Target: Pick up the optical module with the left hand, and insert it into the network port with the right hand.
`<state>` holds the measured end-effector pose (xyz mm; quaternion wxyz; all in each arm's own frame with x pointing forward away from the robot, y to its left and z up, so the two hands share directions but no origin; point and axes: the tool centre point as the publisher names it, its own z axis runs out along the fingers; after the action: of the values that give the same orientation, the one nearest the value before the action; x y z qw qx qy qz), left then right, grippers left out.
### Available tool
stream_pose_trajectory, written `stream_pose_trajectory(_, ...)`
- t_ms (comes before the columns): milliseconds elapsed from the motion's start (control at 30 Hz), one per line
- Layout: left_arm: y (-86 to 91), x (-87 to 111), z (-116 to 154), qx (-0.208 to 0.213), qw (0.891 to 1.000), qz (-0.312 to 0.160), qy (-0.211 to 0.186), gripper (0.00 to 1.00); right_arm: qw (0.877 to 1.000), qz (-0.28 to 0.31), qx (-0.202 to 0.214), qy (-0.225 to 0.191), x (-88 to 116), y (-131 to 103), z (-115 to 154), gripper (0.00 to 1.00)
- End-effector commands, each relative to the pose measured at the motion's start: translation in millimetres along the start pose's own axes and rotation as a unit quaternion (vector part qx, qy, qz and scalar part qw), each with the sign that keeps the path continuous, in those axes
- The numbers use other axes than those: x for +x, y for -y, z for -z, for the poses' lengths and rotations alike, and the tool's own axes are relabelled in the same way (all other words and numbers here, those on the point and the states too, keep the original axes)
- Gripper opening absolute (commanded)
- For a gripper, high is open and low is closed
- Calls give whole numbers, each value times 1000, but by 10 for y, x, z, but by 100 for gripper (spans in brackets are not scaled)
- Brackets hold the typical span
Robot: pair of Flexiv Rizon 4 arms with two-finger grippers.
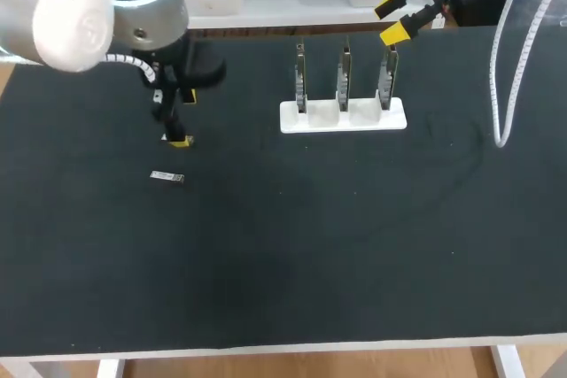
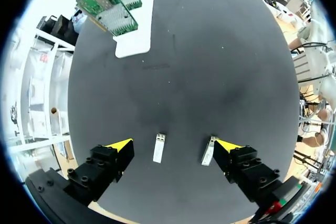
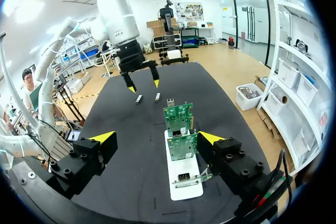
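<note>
Matt black desk cover (image 1: 310,245), cloth-like and faintly rough; small silvery metal optical module (image 2: 158,148), smooth and gleaming; flat white plastic stand (image 1: 344,118), smooth, slightly glossy; green circuit boards (image 3: 178,116), satin-finished.

Centre frame, a white stand (image 3: 184,190) of green network boards (image 3: 182,146) sits between the right gripper's (image 3: 156,137) spread fingers. Beyond it, the left gripper (image 3: 142,85) hangs open over two optical modules (image 3: 138,98).

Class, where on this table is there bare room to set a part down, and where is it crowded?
Free: the black table from the white board holder to the near edge. Crowded: by the left gripper, around the optical module.
</note>
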<state>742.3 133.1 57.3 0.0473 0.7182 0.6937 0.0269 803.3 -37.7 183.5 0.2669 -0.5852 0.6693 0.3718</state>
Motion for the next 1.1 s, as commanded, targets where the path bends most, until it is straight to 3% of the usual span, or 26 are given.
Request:
stream_pose_trajectory(33, -21, 43, -37, 6, 1000, 9, -6, 100, 1000, 0, 0, 0, -4, 6, -1, 100)
stream_pose_trajectory(667, -160, 325, -317, 29, 998, -2, -54, 100, 1000, 0, 0, 0, -4, 6, -1, 100)
stream_pose_trajectory(900, -210, 400, -341, 30, 998, 5, -46, 100, 1000, 0, 0, 0, -4, 6, -1, 100)
stream_pose_trajectory(1100, -172, 372, -466, 41, 998, -17, -34, 100, 1000, 0, 0, 0, -4, 6, -1, 100)
